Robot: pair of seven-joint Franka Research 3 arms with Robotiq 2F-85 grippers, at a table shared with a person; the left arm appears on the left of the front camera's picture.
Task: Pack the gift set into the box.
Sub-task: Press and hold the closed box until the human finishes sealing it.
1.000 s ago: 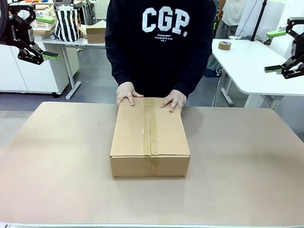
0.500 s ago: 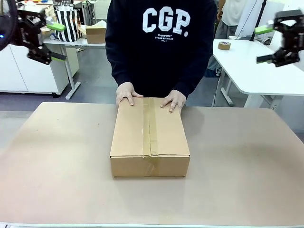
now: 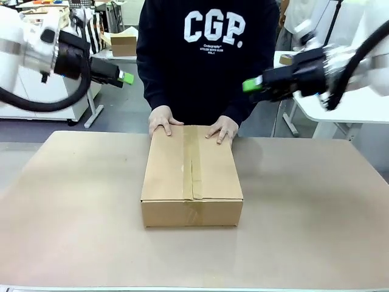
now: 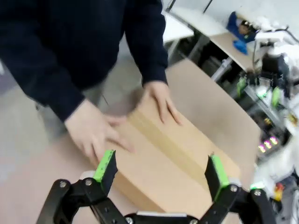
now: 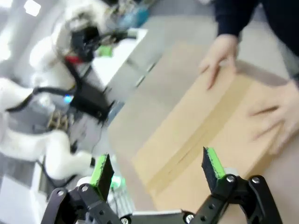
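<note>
Here, one box (image 3: 192,176), shut and taped, lies mid-table with the person's two hands (image 3: 163,120) flat on its far end, and two grippers hang in the air. The left gripper (image 4: 160,167) is spread wide and empty, pointed toward the box, and so is the right gripper (image 5: 158,168). The table (image 3: 316,207) is tan; white tables (image 3: 331,91) stand behind.
</note>
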